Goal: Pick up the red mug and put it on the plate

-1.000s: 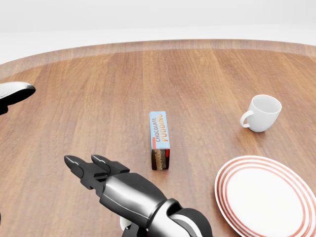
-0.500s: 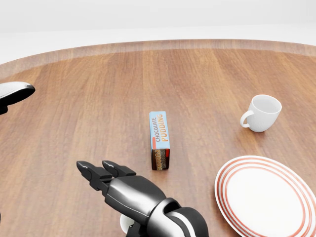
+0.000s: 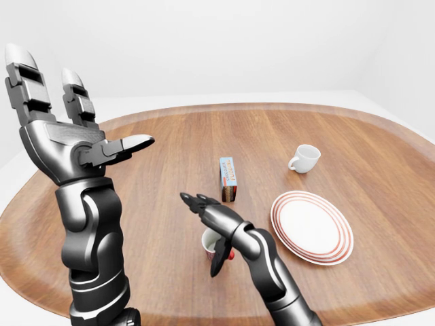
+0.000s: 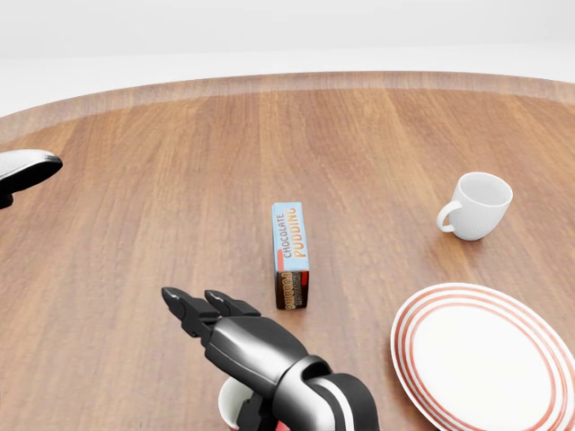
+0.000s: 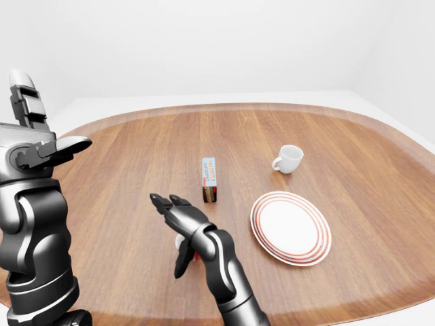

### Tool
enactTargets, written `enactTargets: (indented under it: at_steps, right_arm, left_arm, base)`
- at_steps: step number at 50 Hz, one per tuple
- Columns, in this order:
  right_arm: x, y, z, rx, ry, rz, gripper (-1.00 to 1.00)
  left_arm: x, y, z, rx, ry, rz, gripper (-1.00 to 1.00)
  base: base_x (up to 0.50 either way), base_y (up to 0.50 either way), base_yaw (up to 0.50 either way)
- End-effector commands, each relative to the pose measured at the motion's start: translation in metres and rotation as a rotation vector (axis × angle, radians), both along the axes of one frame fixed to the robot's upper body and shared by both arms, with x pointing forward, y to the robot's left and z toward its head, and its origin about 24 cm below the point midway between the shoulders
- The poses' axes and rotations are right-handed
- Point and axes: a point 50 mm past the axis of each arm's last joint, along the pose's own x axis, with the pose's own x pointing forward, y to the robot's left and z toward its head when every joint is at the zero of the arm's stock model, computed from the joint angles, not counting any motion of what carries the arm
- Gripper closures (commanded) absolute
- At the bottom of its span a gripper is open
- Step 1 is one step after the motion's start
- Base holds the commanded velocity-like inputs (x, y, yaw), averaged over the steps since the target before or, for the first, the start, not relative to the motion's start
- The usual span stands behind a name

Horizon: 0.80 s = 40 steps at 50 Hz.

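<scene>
The red mug (image 3: 211, 242), white inside, stands upright near the bottom middle of the left-eye view; only its rim shows in the head view (image 4: 230, 403). My right hand (image 3: 205, 229) is open directly over it. Its long fingers (image 3: 196, 201) reach past the rim to the upper left and its thumb hangs down the mug's right side, not closed round it. The white plate with red rings (image 3: 310, 226) lies flat to the right of the mug. My left hand (image 3: 71, 119) is raised high at the left, open and holding nothing.
A chocolate pudding box (image 3: 228, 178) stands on edge just above the red mug, between it and the table's middle. A white mug (image 3: 303, 158) sits above the plate. The round wooden table's edge (image 3: 204, 109) curves along the top.
In the head view my right hand has slid right and slightly down, and the red mug's rim now shows beneath it. The left hand, box, white mug and plate have not moved.
</scene>
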Motion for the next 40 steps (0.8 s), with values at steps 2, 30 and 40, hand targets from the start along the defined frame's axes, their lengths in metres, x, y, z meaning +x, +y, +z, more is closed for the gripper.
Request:
enactTargets:
  at_steps: [2, 30, 40]
  right_arm:
    - [0.010, -0.006, -0.015, 0.017, 0.038, -0.070, -1.00]
    - [0.015, -0.009, -0.048, -0.004, 0.120, -0.147, -1.00]
    - [0.014, -0.009, -0.060, -0.027, 0.153, -0.162, -1.00]
  left_arm:
    - [0.000, 0.001, 0.000, -0.002, 0.000, 0.002, -1.00]
    - [0.001, 0.002, -0.001, -0.001, 0.007, 0.005, -1.00]
    - [0.002, 0.002, -0.001, 0.000, 0.009, 0.006, -1.00]
  base:
    - [0.00, 0.00, 0.00]
    - [0.00, 0.00, 0.00]
    - [0.00, 0.00, 0.00]
